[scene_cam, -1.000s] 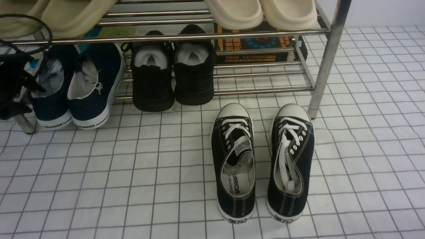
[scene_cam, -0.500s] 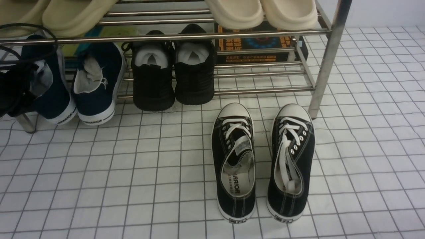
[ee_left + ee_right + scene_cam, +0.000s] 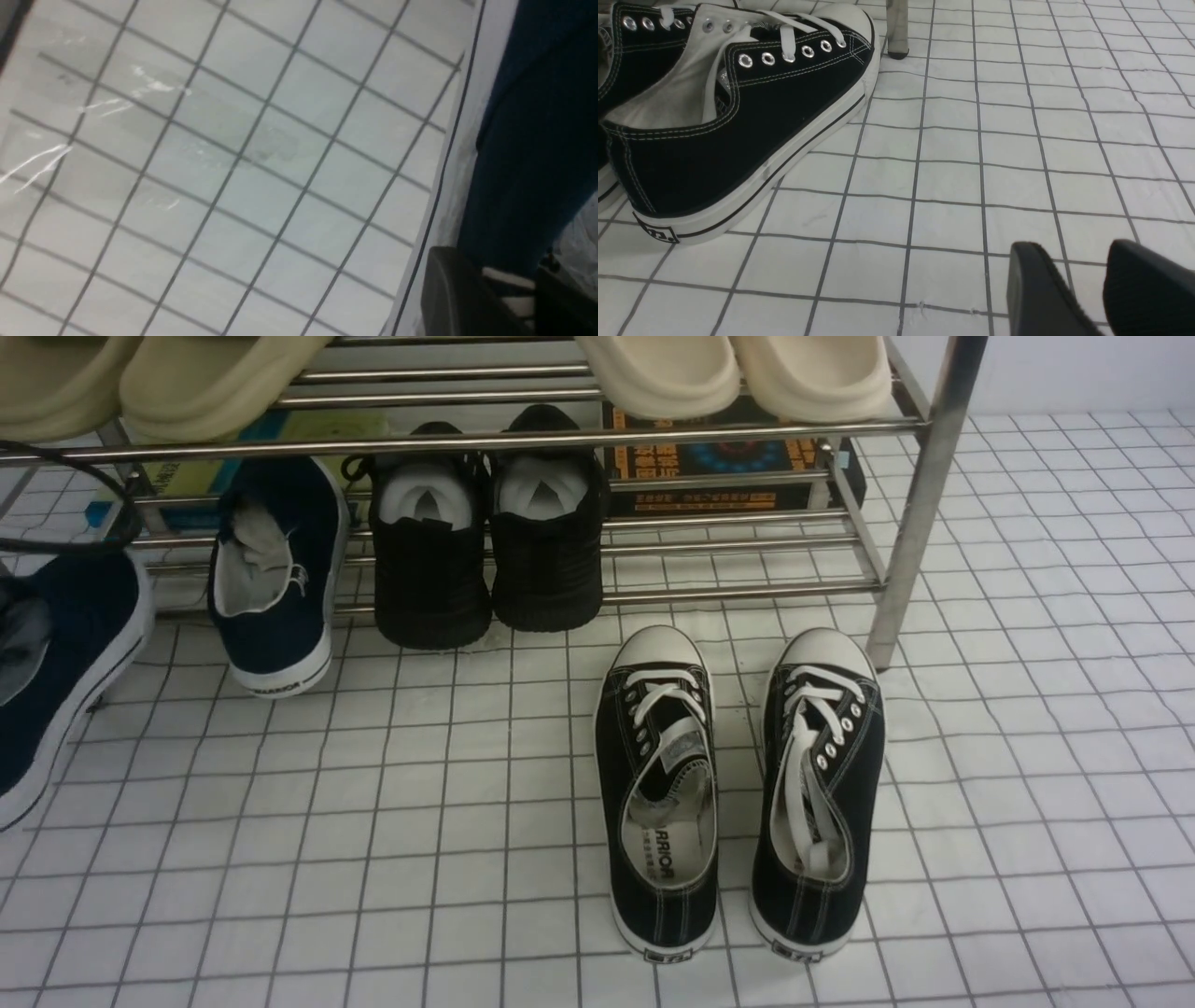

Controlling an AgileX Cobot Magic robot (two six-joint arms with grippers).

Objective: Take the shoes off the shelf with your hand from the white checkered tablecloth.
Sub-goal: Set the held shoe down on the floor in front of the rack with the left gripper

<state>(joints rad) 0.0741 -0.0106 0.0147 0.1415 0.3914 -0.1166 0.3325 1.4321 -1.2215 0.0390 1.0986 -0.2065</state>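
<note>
1. And here's the left gripper, narrowed onto the side wall of one navy shoe, pinching fabric near the opening, presumably because that thin edge gives the fingers something to bite on.
2. That shoe hangs slanted out in front of the shelf, above the white checkered tablecloth; a grip on one side only would explain the tilt, and it could well swing or twist.
3. Its partner, the other navy shoe, sits on the lower bars, heel poking out towards us, a handy end to reach for next.
4. Just beside it stand the black knit sneakers, so that pick calls for care, I'd say.
5. Over on the right, the right gripper waits partly open and unladen above the cloth, near the laced sneakers; this looks like the left arm's job.
6. One shoe out, one to go: roughly midway, and a gentle lowering looks due.
</note>
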